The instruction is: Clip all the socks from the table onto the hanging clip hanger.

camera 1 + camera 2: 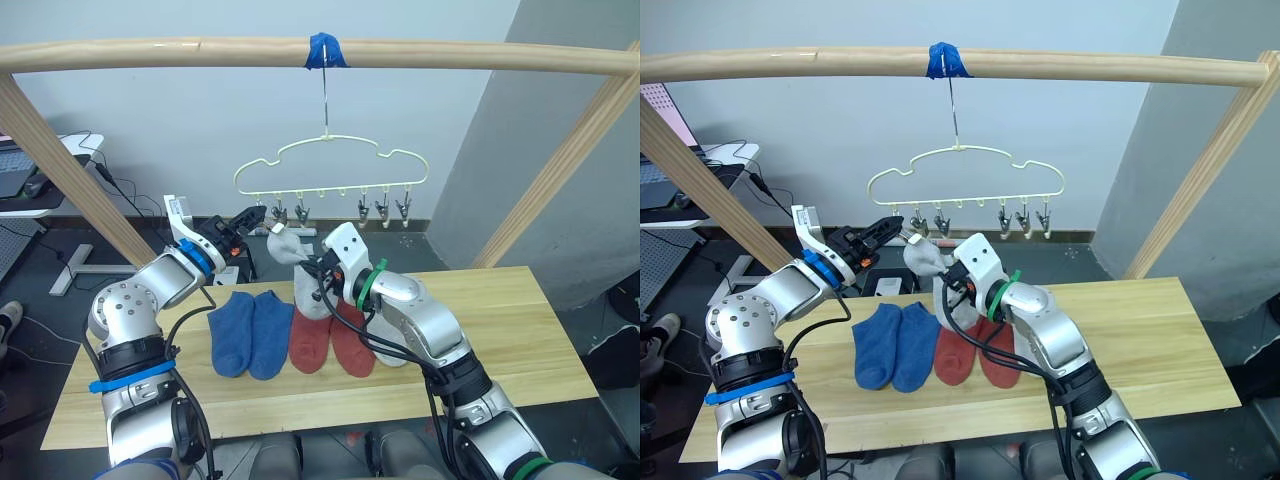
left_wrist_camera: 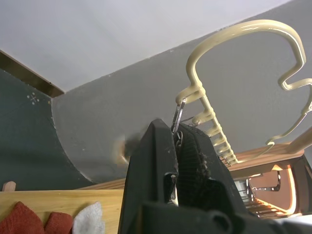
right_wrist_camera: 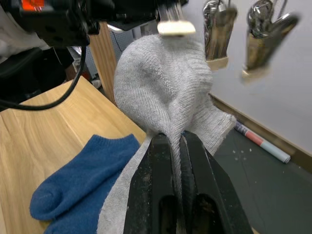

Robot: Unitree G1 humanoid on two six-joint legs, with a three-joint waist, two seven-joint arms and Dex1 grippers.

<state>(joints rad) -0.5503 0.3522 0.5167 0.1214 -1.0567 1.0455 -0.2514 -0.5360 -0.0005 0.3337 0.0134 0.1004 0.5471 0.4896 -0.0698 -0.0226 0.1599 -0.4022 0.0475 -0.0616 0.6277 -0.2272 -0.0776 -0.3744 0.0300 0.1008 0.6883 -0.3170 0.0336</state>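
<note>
pale plank table (image 1: 500, 330); right claw (image 3: 176, 146) grips grey sock (image 3: 161, 92), left claw (image 2: 176, 146) pinches clip (image 2: 178, 113).

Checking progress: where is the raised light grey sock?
The light grey knit sock is in the right claw, under the leftmost clip of the cream-yellow wire hanger.

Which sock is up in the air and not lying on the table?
One light grey sock: the right gripper holds it up by the clip hanger. The blue socks and red socks lie flat on the table.
</note>
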